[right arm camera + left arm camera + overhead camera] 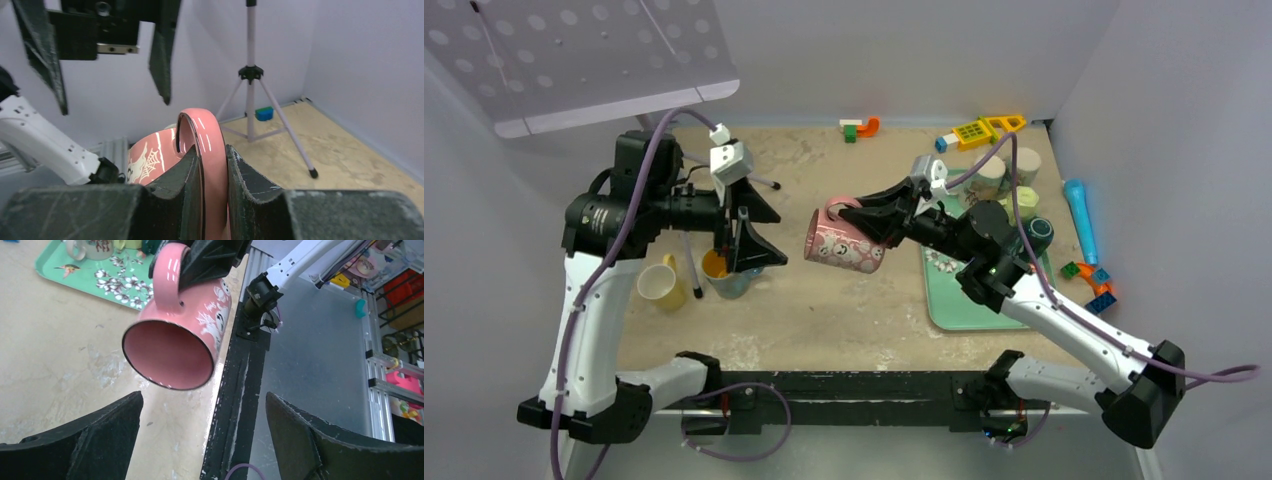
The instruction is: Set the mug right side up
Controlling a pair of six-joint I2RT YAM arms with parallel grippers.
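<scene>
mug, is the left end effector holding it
No, the left end effector is open and clear of the mug; the right end effector clamps its handle.

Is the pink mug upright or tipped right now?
Tipped on its side: the right pincer holds the pink mug by its handle, mouth facing the open left pincer.

Pink mug (pixel 844 247) — white print, dark rim; mint-green tray (pixel 80 276) — white flowers.
</scene>
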